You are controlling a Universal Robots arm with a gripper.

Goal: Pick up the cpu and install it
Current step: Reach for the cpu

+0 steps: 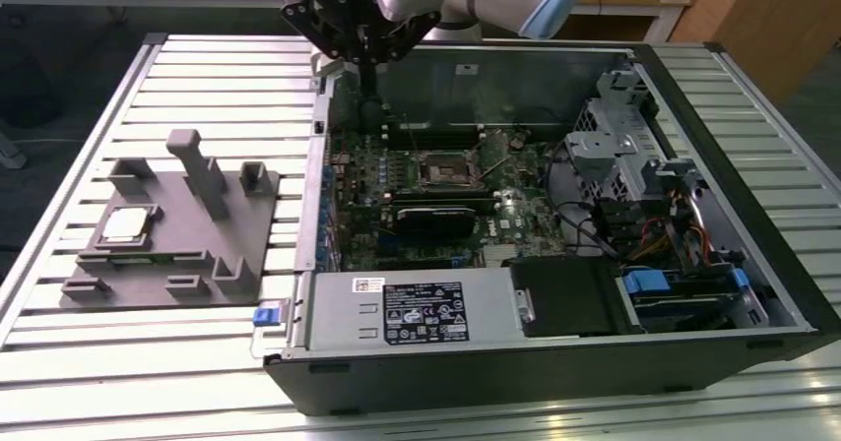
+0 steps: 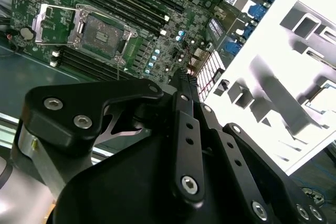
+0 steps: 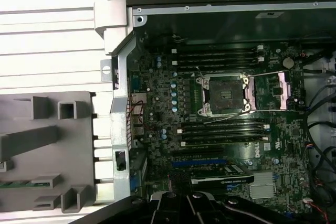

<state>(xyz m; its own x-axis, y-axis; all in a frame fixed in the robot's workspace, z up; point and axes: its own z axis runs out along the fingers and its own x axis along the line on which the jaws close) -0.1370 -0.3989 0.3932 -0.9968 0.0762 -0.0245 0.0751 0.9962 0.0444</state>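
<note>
One cpu [image 1: 125,224] is the thing to look for, and you can see it lying flat on the grey holder [image 1: 197,249] at the exterior view's left. Its shiny top faces up. It sits near the holder's left side, and the tall grey posts [image 1: 200,170] stand close by. The holder rests on the slatted table [image 1: 79,382], just beside the open computer case [image 1: 552,372]. Your gripper [image 1: 373,87] is well apart from the cpu. It hangs up high over the far corner of the case, on the side next to the holder. In the second wrist view the gripper [image 2: 184,77] has its two black fingers [image 2: 188,129] pressed together at the tips, so it is closed up narrow and carries nothing. Inside the case you can see the green motherboard [image 1: 506,215] lying flat. The black square socket [image 1: 440,170] is in its far half. In the first wrist view the socket [image 3: 223,94] has its metal lid [image 3: 283,90] flipped open to one side. Long dark slots [image 3: 220,129] run beside the socket.
</note>
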